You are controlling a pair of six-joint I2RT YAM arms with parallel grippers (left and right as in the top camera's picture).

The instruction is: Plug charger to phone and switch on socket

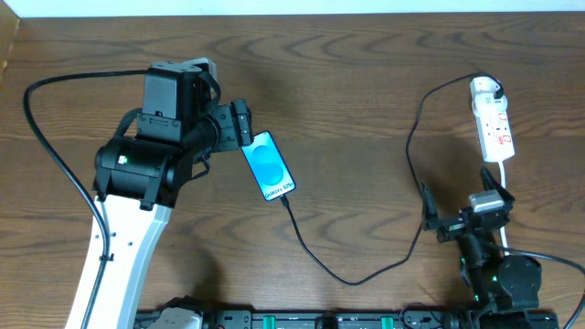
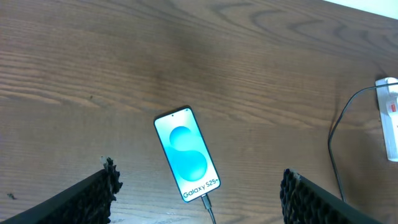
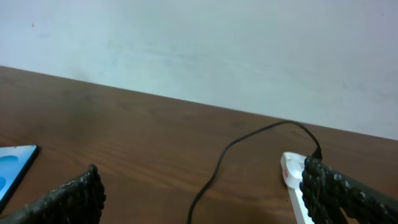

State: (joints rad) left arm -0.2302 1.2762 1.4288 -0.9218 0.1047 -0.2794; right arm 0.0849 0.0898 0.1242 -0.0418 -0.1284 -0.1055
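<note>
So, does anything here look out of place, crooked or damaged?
Nothing stands out. The phone lies flat, a little slanted, with the charger cable at its lower end; the cable loops loosely to the socket. No damage is visible.

Cyan-blue-screened phone [image 1: 269,166], black charger [image 1: 352,281], white socket [image 1: 494,125] with red marks, brown wood-grain table [image 1: 366,64]

Left arm [image 1: 137,169] stretches forward across the surface, left tool [image 1: 240,125] spread wide. Right arm [image 1: 503,279] sits folded low, right tool [image 1: 462,212] likewise spread wide.
</note>
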